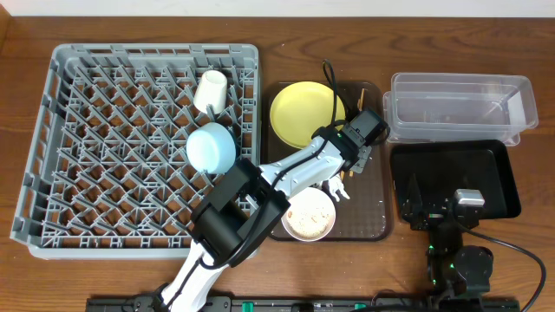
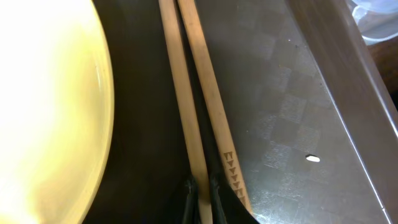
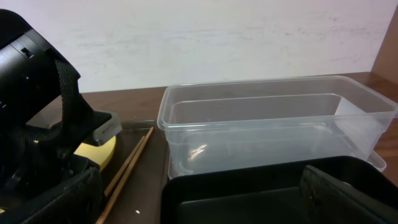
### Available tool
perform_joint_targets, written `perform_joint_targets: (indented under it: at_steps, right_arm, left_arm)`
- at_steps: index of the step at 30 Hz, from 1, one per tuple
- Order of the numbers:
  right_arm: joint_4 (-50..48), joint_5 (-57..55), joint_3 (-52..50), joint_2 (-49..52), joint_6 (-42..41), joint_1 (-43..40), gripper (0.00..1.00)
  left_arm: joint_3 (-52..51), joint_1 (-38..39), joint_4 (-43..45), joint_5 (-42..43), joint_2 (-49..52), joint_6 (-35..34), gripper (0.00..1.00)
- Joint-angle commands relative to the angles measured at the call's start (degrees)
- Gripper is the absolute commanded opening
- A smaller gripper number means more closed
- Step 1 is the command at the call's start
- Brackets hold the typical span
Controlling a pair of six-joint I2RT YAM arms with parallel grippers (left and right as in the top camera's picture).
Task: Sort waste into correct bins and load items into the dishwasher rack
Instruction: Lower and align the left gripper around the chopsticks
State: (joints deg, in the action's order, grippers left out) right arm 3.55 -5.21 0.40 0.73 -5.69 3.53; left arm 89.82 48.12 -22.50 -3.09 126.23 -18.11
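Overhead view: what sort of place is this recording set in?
Likely a mock dish-clearing station rather than a real kitchen: a wooden table holding a grey dishwasher rack, a brown tray carrying a yellow plate, and a clear tub and black tray as bins.

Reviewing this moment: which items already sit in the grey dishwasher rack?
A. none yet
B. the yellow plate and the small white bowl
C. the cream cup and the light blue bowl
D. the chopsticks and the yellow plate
C: the cream cup and light blue bowl sit among the pegs of the dishwasher rack, while the yellow plate, small white bowl and chopsticks lie on the brown serving tray.
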Motion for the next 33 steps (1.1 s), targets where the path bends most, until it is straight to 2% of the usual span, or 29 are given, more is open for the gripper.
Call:
perform_joint_targets:
  at_steps: [1, 3, 6, 20, 21, 23, 24, 31, 33]
  right_arm:
    - [0.1, -0.7, -0.1, -0.1, -0.7, -0.2, 0.99]
    - [0.1, -0.7, -0.1, -0.1, -0.7, -0.2, 0.99]
    - [0.1, -0.7, -0.1, -0.1, -0.7, -0.2, 0.99]
    - [0.1, -0.7, -0.1, -0.1, -0.7, -0.2, 0.99]
    - [0.1, -0.7, -0.1, -0.1, -0.7, -0.2, 0.99]
    - [0.1, -0.7, -0.1, -0.1, -0.7, -0.2, 0.99]
    - [0.1, -0.7, -0.1, -0.1, -0.7, -0.2, 0.99]
    - [0.1, -0.7, -0.1, -0.1, -0.7, -0.2, 0.99]
    - [0.1, -0.7, -0.1, -0.1, -0.7, -0.2, 0.99]
  left_arm:
    - [-0.3, -0.1, -0.2, 0.1, 0.7, 0.1, 0.11]
    - [-0.3, -0.1, 0.0, 0.1, 0.7, 0.0, 0.11]
    - [-0.3, -0.2, 0.3, 0.1, 0.7, 0.0, 0.06]
    - [1.3, -0.2, 0.3, 2.2, -6.2, -0.2, 0.06]
    - [1.3, -0.2, 0.3, 2.7, -6.2, -0.2, 0.08]
    - [1.2, -0.2, 0.3, 3.1, -6.1, -0.2, 0.28]
    - [1.0, -0.1, 0.3, 3.1, -6.0, -0.2, 0.31]
    - [0.6, -0.2, 1.7, 1.0, -5.0, -0.2, 0.31]
    - [0.6, -0.2, 2.4, 0.5, -4.4, -0.2, 0.24]
